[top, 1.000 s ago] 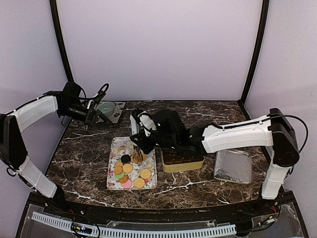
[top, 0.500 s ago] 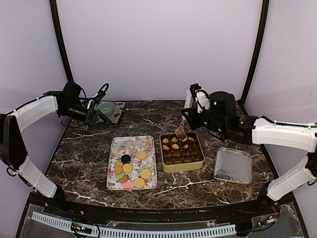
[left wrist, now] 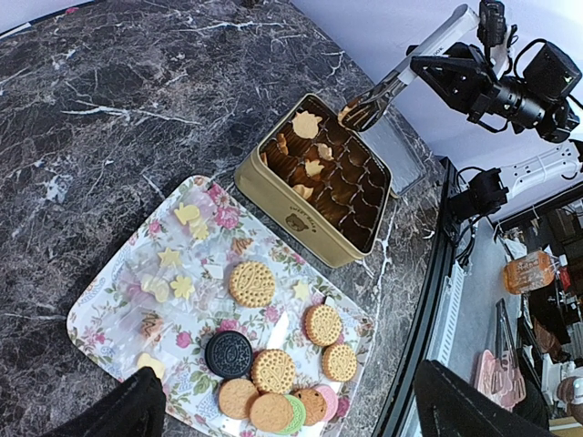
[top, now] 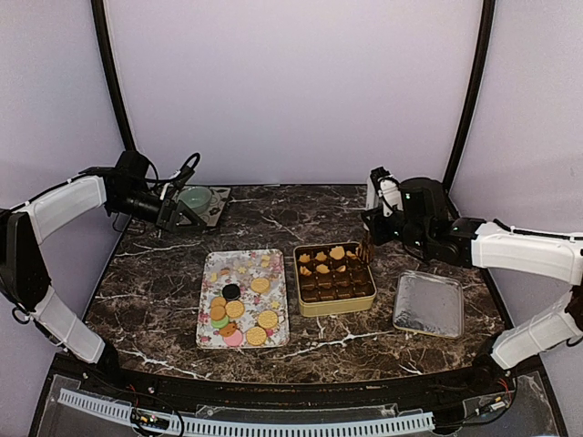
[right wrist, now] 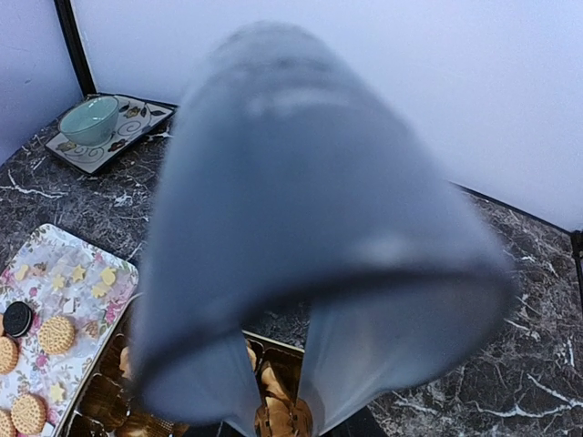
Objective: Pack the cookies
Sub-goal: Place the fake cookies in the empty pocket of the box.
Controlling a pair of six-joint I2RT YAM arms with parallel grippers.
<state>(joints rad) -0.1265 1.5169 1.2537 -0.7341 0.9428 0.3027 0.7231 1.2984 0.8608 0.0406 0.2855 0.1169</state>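
— Where are the cookies [top: 235,309]?
— Most lie on the near half of the flowered tray [top: 239,262]. A few golden ones sit in the far cups of the gold tin [top: 335,308] just beside it
— And the right gripper [top: 383,225]?
— Clamped on tongs [left wrist: 383,91]. The left wrist view shows a golden one pinched at their tips over the tin's far right corner. The right wrist view is mostly their grey blur
— The left gripper [top: 175,215]?
— Spread wide, holding nothing. Overhead it hangs near the bowl [top: 195,198], which its own camera misses
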